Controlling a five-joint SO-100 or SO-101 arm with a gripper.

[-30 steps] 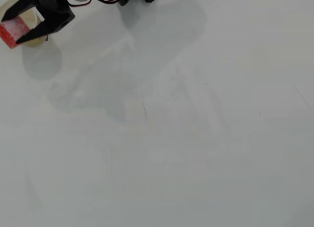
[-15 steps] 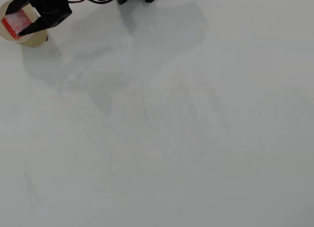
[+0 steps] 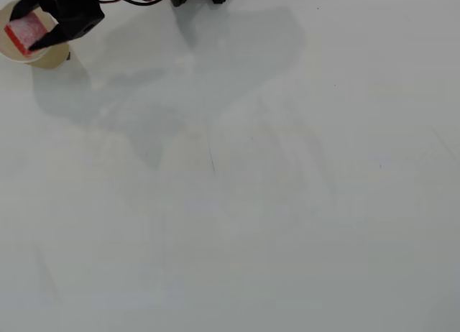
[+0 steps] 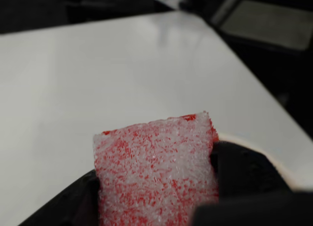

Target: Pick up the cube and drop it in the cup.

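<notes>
Gripper [image 3: 29,31] clamping cube [image 3: 23,33], now farther over cup [image 3: 49,57] than before.

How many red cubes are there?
1. The cube is held in the gripper right over the cup, at the overhead view's top left.

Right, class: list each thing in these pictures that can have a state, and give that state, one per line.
Cube: held in the gripper, over the cup's opening.
Cup: upright on the table; contents hidden.
Gripper: shut on the cube.
Table: bare white.
</notes>
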